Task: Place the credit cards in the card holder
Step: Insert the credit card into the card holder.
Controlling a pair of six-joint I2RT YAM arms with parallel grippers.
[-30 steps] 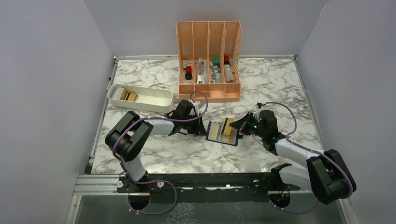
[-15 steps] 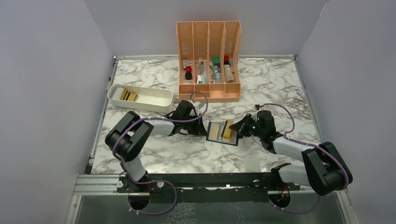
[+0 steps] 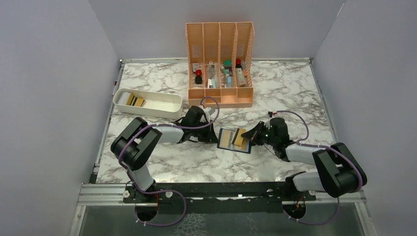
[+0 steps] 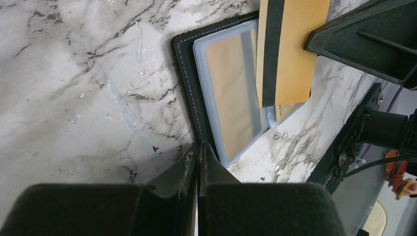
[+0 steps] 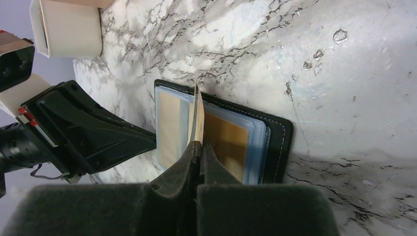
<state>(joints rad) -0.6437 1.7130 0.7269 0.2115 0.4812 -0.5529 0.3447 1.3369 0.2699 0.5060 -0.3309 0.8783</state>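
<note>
The holder (image 3: pixel 227 141) is lying open on the table (image 3: pixel 162 157), between your two arms, with its pockets (image 4: pixel 236 93) facing up and gold showing through the plastic. Over its right half you are holding a card (image 3: pixel 240 137) with the right gripper (image 5: pixel 196 147), jaws clamped tight on it. The card is slanting low over the holder, and its far end is sitting at the mouth of a pocket. The left gripper (image 4: pixel 199 152) is closed with nothing visibly between its fingers. Its tips are resting at the holder's near-left edge, apparently pinning it, though you cannot tell whether they are pressing or only touching.

You are mid-insertion, to my eye, with the card starting into its pocket but not seated. Next you are needing a shallow, straight push along the pocket while the left tips are bracing the holder against sliding.

Well apart, at the far left, more cards (image 3: pixel 134 101) are waiting in the tray (image 3: pixel 167 112), so the job is looking far from finished. The organiser (image 3: pixel 220 59) is standing behind, out of your way.
</note>
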